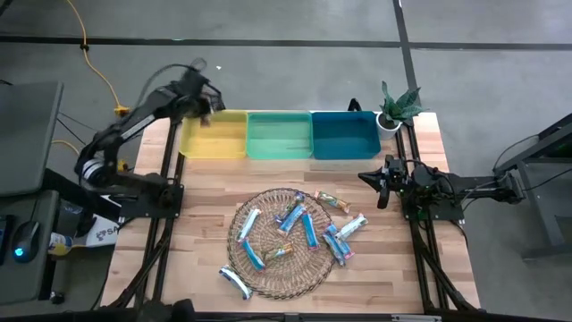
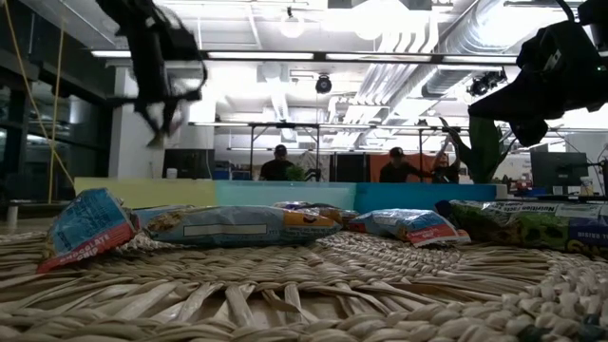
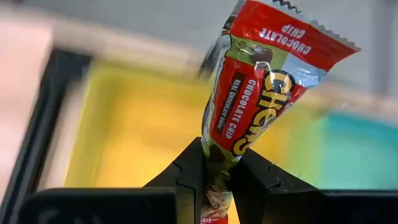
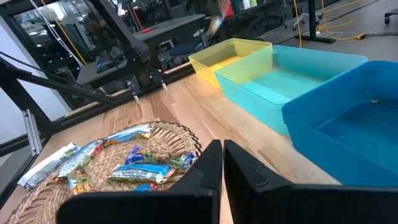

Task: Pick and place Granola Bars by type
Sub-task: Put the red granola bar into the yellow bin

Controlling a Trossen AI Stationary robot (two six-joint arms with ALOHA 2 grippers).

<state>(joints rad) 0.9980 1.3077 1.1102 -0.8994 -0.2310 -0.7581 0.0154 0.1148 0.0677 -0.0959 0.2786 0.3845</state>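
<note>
My left gripper [image 1: 204, 111] hovers over the far left corner of the yellow bin [image 1: 216, 136], shut on a red and green granola bar [image 3: 261, 81]. Several other granola bars, blue, white and orange-brown, lie flat on the round wicker mat [image 1: 268, 273], among them a blue one [image 1: 309, 229] and an orange-brown one [image 1: 331, 199]. A white bar [image 1: 235, 282] lies across the mat's near left rim. My right gripper [image 1: 381, 184] waits shut at the table's right side, holding nothing. My left gripper pinches the bar near one end [image 3: 219, 163] between its two fingers [image 3: 186, 177], which lie across the wrapper. The crimped end pokes out behind the fingers, and most of the bar sticks out past the fingertips. The bar is lifted clear, above the yellow bin.
Three bins stand in a row along the far edge: yellow, green [image 1: 279, 136], blue [image 1: 344, 136]. A small potted plant [image 1: 398, 107] stands at the far right corner. Bare wood lies between the bins and the mat. People sit in the room beyond [image 2: 277, 163].
</note>
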